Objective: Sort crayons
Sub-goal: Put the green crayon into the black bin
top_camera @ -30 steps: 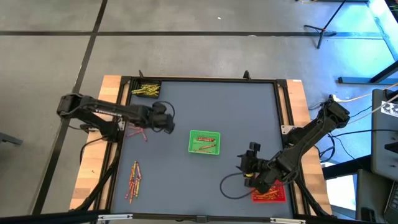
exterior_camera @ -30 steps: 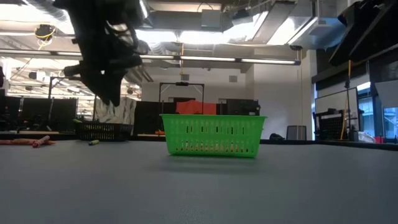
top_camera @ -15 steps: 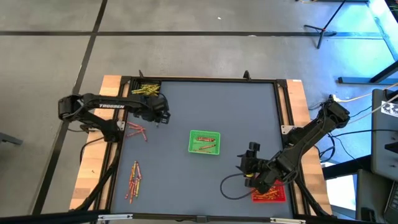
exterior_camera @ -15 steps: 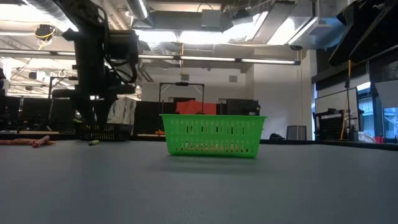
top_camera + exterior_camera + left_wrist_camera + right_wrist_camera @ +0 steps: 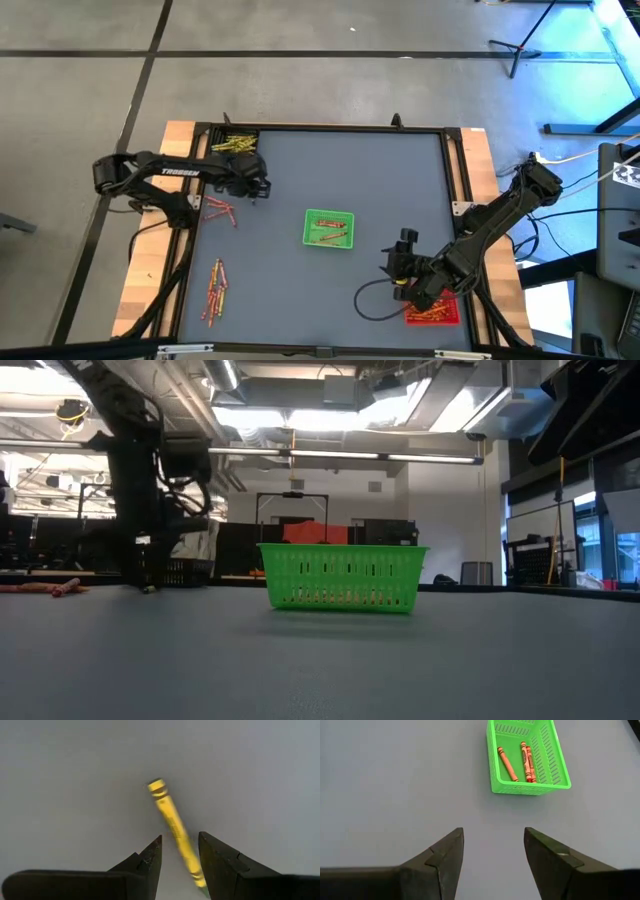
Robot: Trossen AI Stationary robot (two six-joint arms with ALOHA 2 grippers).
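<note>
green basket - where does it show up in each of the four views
High view: green basket at the table's middle, between the arms.
Low view: centre, standing on the table.
Left wrist view: not in it.
Right wrist view: upper right, orange crayons inside.
Shared landmark: the grey table top.

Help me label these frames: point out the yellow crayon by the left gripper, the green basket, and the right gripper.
yellow crayon point(image 5: 172, 822): left wrist view, middle of its barrel.
green basket point(image 5: 530, 788): right wrist view, near wall.
right gripper point(image 5: 492, 855): right wrist view, midway between its open fingertips.
</note>
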